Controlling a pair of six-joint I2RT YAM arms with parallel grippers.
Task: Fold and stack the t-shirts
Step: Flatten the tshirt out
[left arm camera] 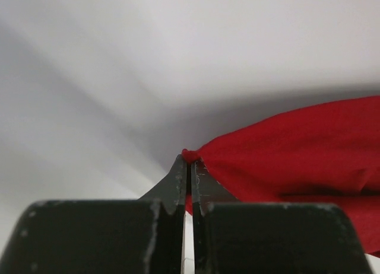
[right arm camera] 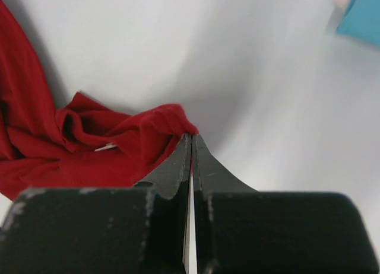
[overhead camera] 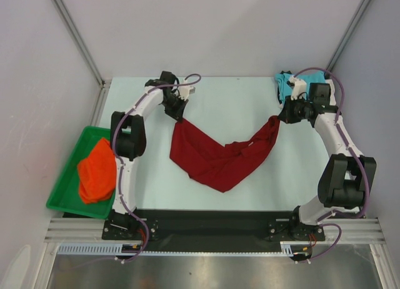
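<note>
My left fingers [left arm camera: 176,185] and right fingers [right arm camera: 176,167] each pinch the red shirt [overhead camera: 219,161] tight. I think only the turquoise shirt is folded yet (orange shirt [overhead camera: 97,171] waits).

The dark red t-shirt [overhead camera: 219,154] hangs by two raised corners, sagging in a wide, crumpled V across the middle; the turquoise t-shirt [overhead camera: 284,84] lies folded at the far right corner (partly hidden); the bright orange t-shirt [overhead camera: 97,170] sits heaped, unfolded, in the green tray [overhead camera: 62,192] at near left.
</note>
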